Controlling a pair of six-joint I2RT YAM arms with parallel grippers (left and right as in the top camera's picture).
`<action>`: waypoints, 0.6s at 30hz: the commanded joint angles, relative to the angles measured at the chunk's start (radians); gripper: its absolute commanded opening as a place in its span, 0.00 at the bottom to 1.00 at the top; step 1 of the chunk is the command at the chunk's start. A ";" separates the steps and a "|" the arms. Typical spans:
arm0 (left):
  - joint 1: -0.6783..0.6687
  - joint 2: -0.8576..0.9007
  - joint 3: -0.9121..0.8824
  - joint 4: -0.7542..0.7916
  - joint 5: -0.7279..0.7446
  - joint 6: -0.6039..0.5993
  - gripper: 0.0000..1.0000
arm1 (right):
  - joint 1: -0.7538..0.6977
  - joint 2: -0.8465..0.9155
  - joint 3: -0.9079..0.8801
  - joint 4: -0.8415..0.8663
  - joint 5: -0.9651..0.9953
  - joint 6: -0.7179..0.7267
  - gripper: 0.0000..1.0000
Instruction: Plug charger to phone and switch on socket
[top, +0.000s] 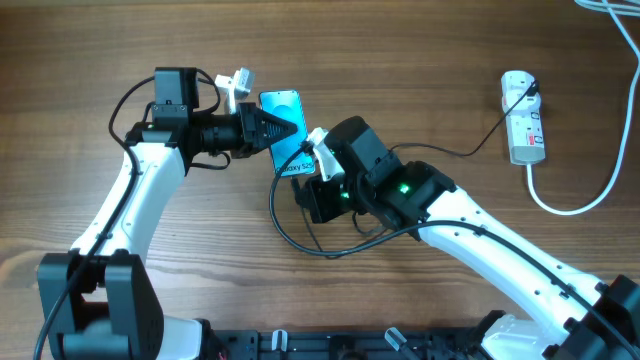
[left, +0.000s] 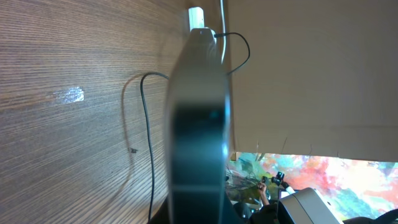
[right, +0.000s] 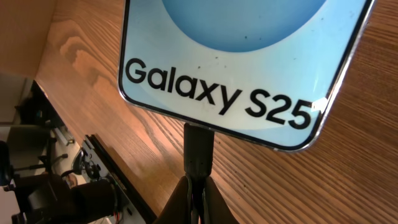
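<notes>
your left gripper (top: 275, 127) is clamped on the phone (top: 294, 152), and your right gripper (right: 199, 196) pinches the charger (right: 199, 149) connector at its bottom edge.

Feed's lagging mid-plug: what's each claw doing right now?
Left claw: closed, holding the phone.
Right claw: closed on the charger connector at the phone's bottom edge.

I see a brown wood-grain table (top: 400, 60), and on the left wrist view a plain beige panel (left: 311, 62) at three o'clock, a colourful blurred patch (left: 348, 180) at five.
</notes>
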 joint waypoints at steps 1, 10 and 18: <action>-0.002 -0.008 0.001 0.002 -0.015 0.027 0.04 | 0.000 0.012 0.021 0.004 -0.050 -0.026 0.04; -0.002 -0.008 0.001 0.005 -0.024 0.024 0.04 | 0.000 0.012 0.021 -0.024 -0.043 -0.025 0.04; -0.002 -0.008 0.001 0.004 -0.013 0.016 0.04 | 0.000 0.014 0.021 0.006 -0.016 -0.025 0.04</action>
